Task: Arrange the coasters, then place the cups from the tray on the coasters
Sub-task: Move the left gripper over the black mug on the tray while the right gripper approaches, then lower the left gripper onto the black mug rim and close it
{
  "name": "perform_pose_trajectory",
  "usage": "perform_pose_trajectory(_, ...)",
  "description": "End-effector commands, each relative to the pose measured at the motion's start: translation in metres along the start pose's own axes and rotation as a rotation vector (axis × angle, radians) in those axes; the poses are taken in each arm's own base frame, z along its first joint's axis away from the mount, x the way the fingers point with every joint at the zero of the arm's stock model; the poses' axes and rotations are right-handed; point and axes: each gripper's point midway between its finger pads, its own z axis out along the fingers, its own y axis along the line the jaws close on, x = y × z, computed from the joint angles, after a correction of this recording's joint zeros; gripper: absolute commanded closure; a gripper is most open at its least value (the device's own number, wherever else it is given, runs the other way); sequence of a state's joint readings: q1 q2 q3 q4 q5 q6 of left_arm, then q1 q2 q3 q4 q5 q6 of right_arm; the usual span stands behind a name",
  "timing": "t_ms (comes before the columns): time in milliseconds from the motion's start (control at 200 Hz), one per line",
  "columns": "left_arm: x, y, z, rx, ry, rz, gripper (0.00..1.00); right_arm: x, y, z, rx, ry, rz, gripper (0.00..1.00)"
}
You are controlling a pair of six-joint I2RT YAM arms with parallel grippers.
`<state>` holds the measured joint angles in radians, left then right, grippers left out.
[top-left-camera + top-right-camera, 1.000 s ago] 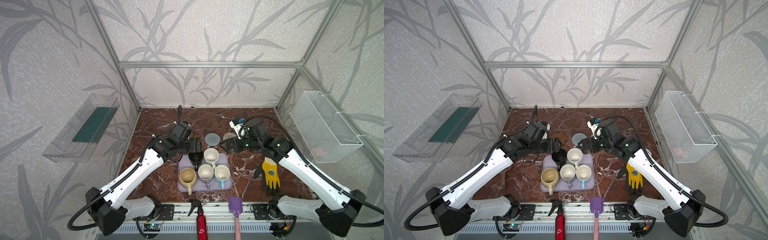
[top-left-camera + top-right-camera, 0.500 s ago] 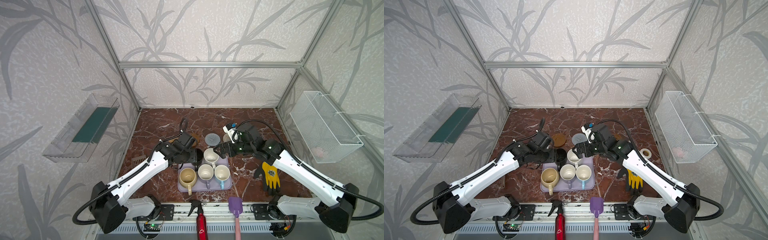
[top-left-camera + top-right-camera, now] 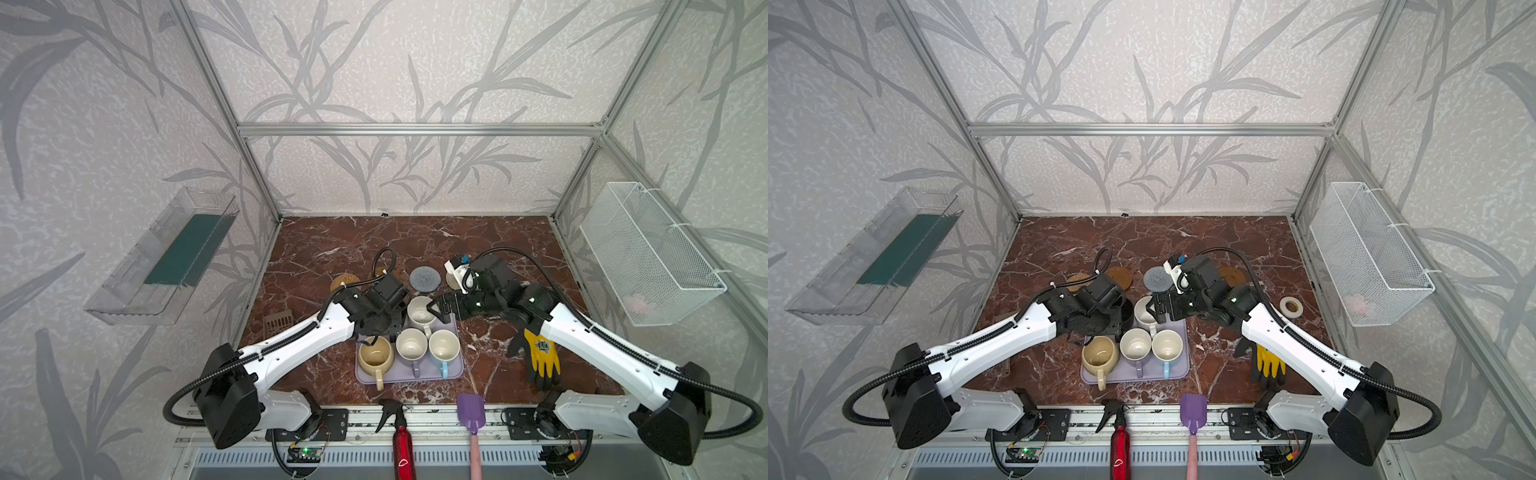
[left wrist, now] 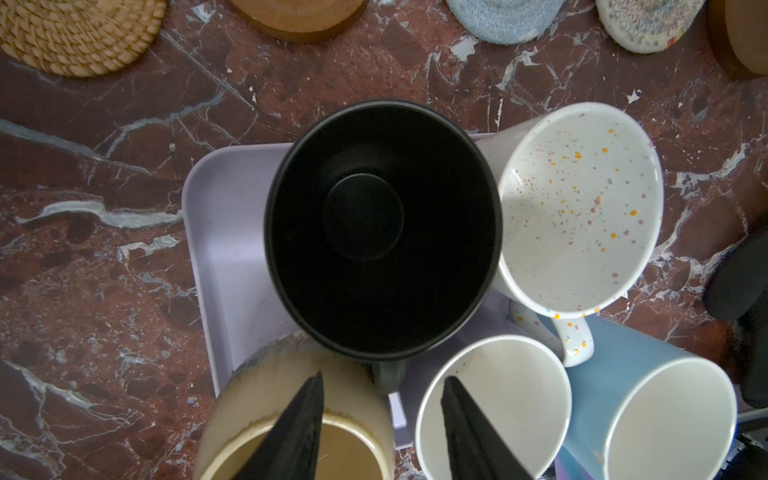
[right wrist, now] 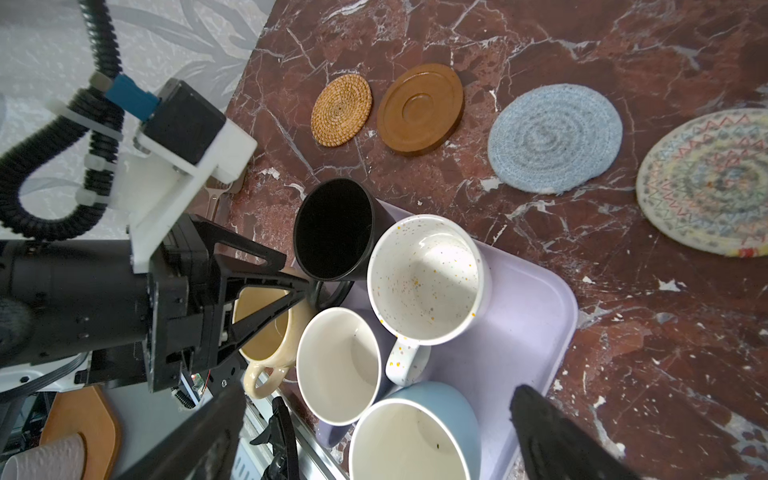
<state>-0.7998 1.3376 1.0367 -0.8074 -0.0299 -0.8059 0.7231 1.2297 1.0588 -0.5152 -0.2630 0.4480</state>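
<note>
While upright, black mug below gripper

Five cups, one tray, five coasters — plus one glove, one tape roll.

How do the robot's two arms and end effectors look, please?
The left arm and right arm: white shells, black joints and bases, black ribbed cable hose looping outside. The left end effector and right end effector: black, with two triangular fingers. White wrist brackets carry a blue plug.
</note>
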Motion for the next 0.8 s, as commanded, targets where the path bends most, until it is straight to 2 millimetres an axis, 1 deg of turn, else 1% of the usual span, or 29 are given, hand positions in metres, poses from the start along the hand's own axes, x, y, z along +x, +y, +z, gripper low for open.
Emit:
perform_pose_trajectory(0,0.001,0.003,0.004,-0.033,-0.003,-0.01,0.55,-0.004,0.005,0.001,-0.016,-0.017,-0.012,0.01)
perform_pose_trajectory(60,0.002,0.005,0.004,-0.046,0.002,-0.005,0.56,-0.005,0.004,0.001,-0.013,-0.021,-0.013,0.01)
perform_pose_trajectory(290,0.009,0.001,0.007,-0.036,0.008,0.0,0.57,-0.001,0.001,0.007,-0.012,-0.007,0.0,0.01)
perform_pose_trajectory(375,0.011,0.0,0.004,-0.03,-0.008,-0.006,0.57,0.0,0.0,0.009,-0.009,-0.003,0.001,0.01)
perform_pose_trajectory(415,0.011,-0.001,0.002,-0.011,-0.022,-0.012,0.55,0.0,0.0,0.009,-0.009,0.0,0.002,0.01)
perform_pose_trajectory(450,0.009,-0.005,-0.001,0.018,-0.039,-0.019,0.56,0.0,0.0,0.009,-0.007,0.0,0.001,0.01)
perform_pose_trajectory(520,0.008,-0.001,-0.002,0.016,-0.06,-0.023,0.57,0.0,-0.001,0.01,-0.003,0.0,-0.001,0.01)
perform_pose_trajectory(610,0.006,0.004,0.0,-0.024,-0.063,-0.003,0.58,-0.001,-0.001,0.009,0.001,0.0,-0.005,0.01)
perform_pose_trajectory(795,0.003,0.0,0.007,-0.027,-0.064,0.016,0.59,0.001,-0.003,0.009,0.01,0.003,-0.005,0.01)
